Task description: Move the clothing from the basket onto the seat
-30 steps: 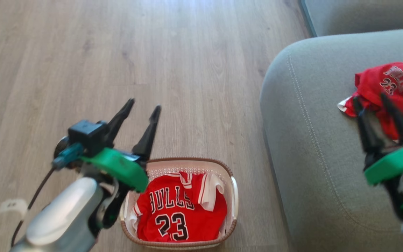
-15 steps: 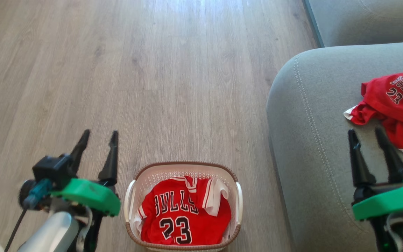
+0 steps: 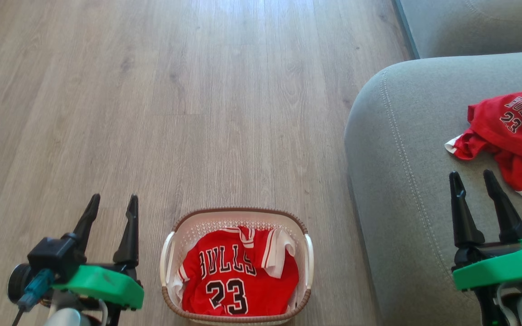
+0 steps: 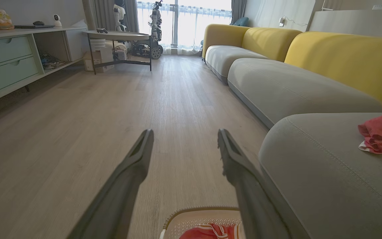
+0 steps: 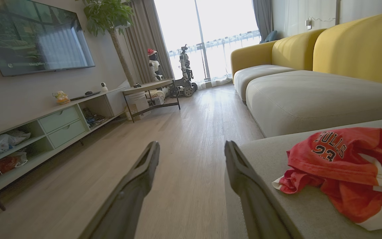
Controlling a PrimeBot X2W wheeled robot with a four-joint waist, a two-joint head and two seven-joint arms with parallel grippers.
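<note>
Over on the right, the grey seat [image 3: 406, 181] has a crumpled jersey [image 3: 510, 131] on it. The basket [image 3: 238, 213] sits bottom centre on the floor with a flat jersey [image 3: 238, 276] inside, lettering running left-right. The left gripper [image 3: 112, 199] is nearer, low and just left of it. The right gripper [image 3: 471, 173] hovers over the seat. Both jaws are spread and empty.

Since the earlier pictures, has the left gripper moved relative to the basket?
Yes. The left gripper has pulled back, leftward and down the head view, and no longer overlaps the basket.
</note>
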